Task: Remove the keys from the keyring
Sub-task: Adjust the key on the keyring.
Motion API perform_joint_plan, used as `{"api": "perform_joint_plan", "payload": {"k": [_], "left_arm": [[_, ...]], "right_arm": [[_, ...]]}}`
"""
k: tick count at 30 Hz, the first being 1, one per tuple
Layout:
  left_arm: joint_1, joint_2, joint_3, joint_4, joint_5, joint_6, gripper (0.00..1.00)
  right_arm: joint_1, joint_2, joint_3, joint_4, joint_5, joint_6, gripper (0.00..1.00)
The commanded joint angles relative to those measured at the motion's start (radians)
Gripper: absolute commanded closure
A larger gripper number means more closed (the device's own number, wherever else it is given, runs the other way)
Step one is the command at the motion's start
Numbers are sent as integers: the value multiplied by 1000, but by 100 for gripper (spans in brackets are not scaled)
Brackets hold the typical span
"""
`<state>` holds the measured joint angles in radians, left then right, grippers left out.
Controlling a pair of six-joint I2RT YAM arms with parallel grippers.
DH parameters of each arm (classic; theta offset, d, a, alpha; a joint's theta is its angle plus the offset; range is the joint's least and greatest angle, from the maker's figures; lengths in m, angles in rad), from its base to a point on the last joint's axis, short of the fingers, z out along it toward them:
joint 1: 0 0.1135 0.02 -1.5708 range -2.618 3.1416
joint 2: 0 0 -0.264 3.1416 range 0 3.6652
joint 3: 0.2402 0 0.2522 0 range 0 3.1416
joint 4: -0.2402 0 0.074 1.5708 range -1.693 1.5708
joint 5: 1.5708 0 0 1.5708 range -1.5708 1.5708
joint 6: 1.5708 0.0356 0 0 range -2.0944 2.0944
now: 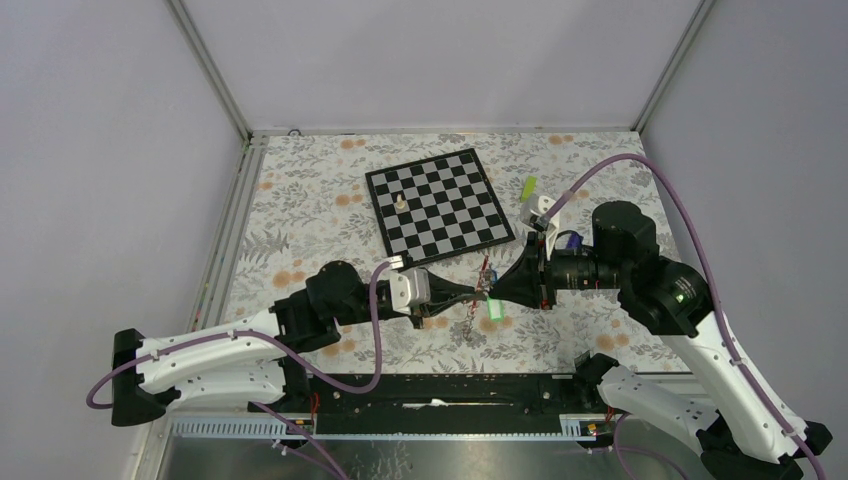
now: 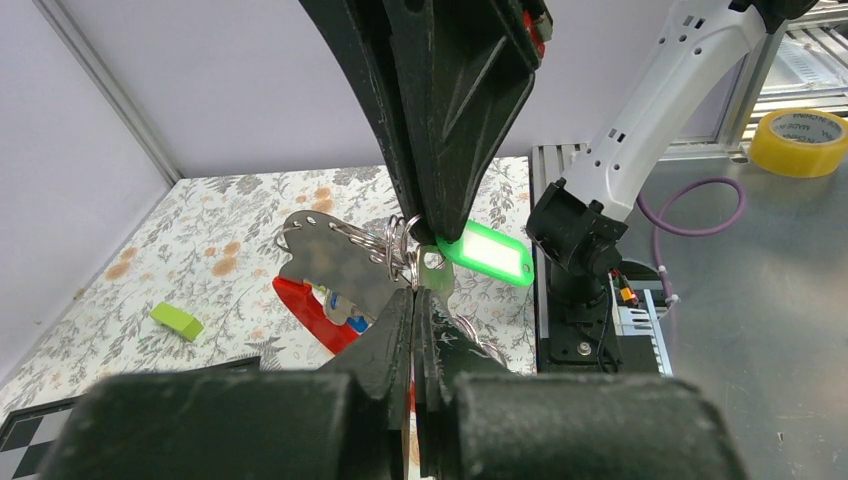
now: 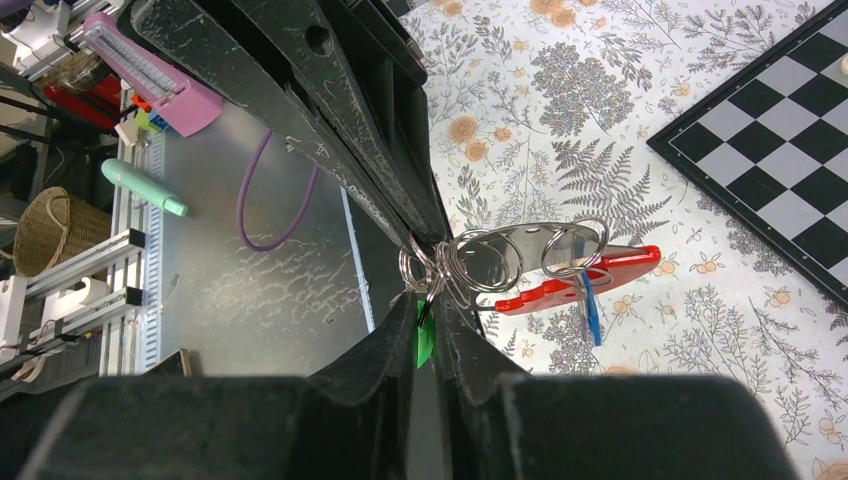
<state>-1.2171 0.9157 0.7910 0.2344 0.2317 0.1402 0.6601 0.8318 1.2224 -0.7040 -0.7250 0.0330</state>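
Left tool [image 1: 478, 294], reaching in from the left, is clenched on the keyring [image 3: 437, 268], which hangs clear of the flowered worktop [image 1: 300, 200]. Meeting it tip to tip from the right, the right tool [image 1: 498, 290] also grips the ring. Its keys [image 3: 589, 303] and red strap [image 3: 590, 272] trail crosswise toward the chessboard [image 1: 440, 205], about equally near both arms.

Thin silvery metal keyring [image 3: 432, 266], coils bunched, hangs in mid-air in the right wrist view. Its flat steel fob [image 3: 527, 240], narrow red strap [image 3: 575, 288] and small blue-headed key [image 3: 590, 312] trail toward 3 o'clock; a green plastic tag [image 3: 420, 342] dangles at 6 o'clock.
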Motion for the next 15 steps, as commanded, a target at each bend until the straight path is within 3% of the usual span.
{"api": "perform_joint_plan", "payload": {"k": [1,8,15], "left_arm": [[1,-22,25,71,17,18,100],[1,-11,28,52,35,17,100],[1,13,39,31,64,15,100]], "right_arm": [[4,-7,3,-6,-2,-15,83],[3,-29,2,47,28,-8,95],[4,-33,36,87,37,-7,96]]}}
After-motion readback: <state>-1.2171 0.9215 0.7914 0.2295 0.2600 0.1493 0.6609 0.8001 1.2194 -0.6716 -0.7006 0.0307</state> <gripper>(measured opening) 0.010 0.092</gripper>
